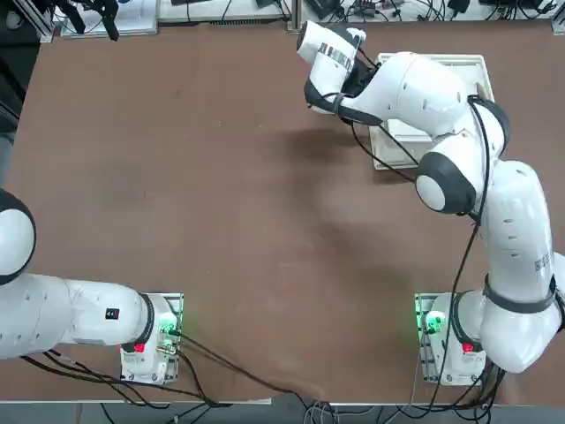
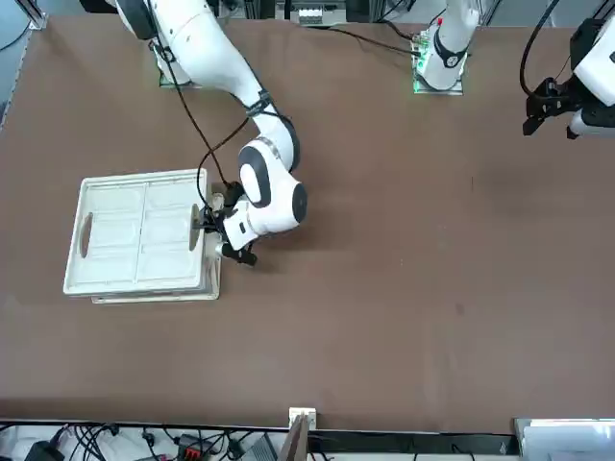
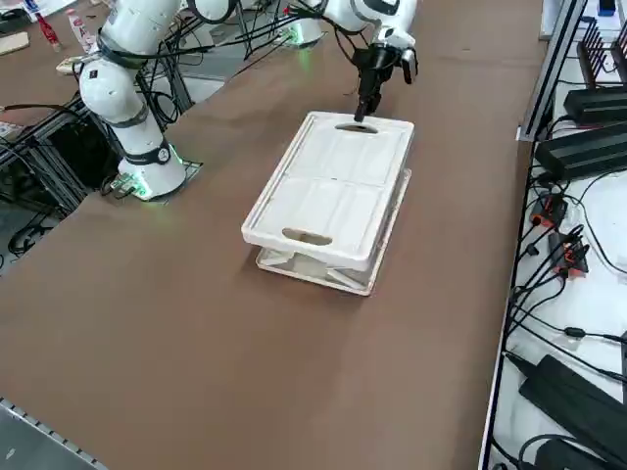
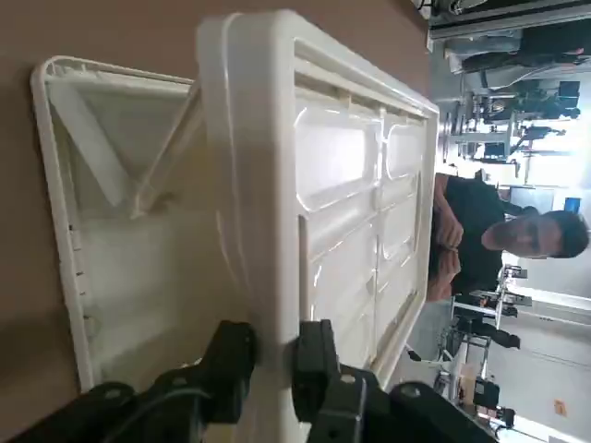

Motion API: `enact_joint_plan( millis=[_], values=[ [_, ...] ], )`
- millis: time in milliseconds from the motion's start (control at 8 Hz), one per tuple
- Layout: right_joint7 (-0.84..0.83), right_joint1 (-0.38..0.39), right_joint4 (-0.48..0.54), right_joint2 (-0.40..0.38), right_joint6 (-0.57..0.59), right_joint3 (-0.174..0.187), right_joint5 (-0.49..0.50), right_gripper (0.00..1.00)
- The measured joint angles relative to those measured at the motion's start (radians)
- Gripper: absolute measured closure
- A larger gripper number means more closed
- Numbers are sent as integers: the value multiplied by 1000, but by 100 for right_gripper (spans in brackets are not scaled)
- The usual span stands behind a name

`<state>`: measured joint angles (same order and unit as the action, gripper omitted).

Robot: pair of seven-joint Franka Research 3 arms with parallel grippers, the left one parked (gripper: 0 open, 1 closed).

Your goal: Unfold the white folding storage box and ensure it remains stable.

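Observation:
The white folding storage box (image 2: 139,235) lies near the table's far right corner, still mostly flat. Its thick rim (image 3: 333,196) is raised a little above the base, and folded panels show in the gap beneath. My right gripper (image 2: 207,223) is at the box's short end, by the oval handle cut-out (image 3: 356,127). In the wrist view the right gripper (image 4: 275,355) is shut on the box rim (image 4: 263,166), with one black finger (image 4: 231,355) on each face of it. From overhead, my arm covers much of the box (image 1: 450,66).
The brown table (image 2: 404,288) stretches wide beside the box. Cables and black equipment (image 3: 578,108) line a shelf past the table's right edge. A person (image 4: 499,240) stands beyond the table in the wrist view.

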<state>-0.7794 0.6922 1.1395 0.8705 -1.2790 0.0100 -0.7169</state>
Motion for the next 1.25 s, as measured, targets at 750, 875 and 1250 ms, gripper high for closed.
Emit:
enact_joint_plan(
  millis=[750,875,1250],
  values=[
    [3,44,-13,2,37,-3,-183,74],
    [5,46,-13,9,38,-7,-207,74],
    [13,64,-8,49,50,-10,-298,74]
  ],
)
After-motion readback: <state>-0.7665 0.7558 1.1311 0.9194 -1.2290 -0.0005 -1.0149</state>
